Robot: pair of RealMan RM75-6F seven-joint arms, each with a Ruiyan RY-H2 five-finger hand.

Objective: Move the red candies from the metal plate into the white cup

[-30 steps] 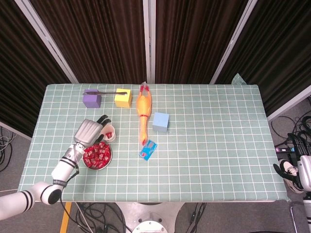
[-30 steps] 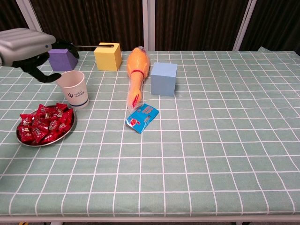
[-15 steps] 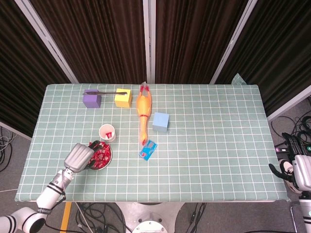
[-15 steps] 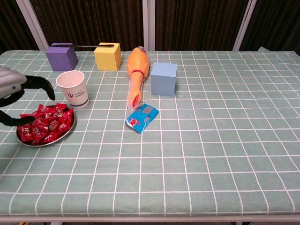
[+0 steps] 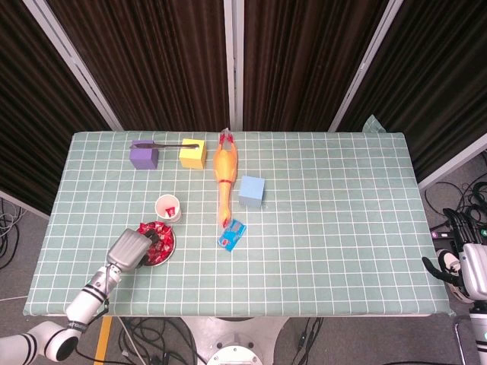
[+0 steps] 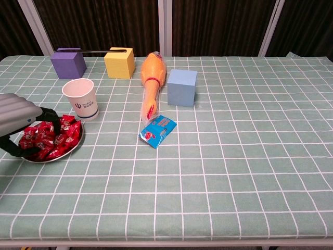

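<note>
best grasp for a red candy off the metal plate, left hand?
Probably pinch one wrapper at the top of the red candies, coming in low from the left. They lie heaped loose in the shallow metal plate, so a side approach can clear the rim. The left hand is over the plate's left part; the white cup stands just behind it.

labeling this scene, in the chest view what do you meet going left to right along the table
left hand → metal plate → white cup → yellow block → blue packet → light blue block
</note>
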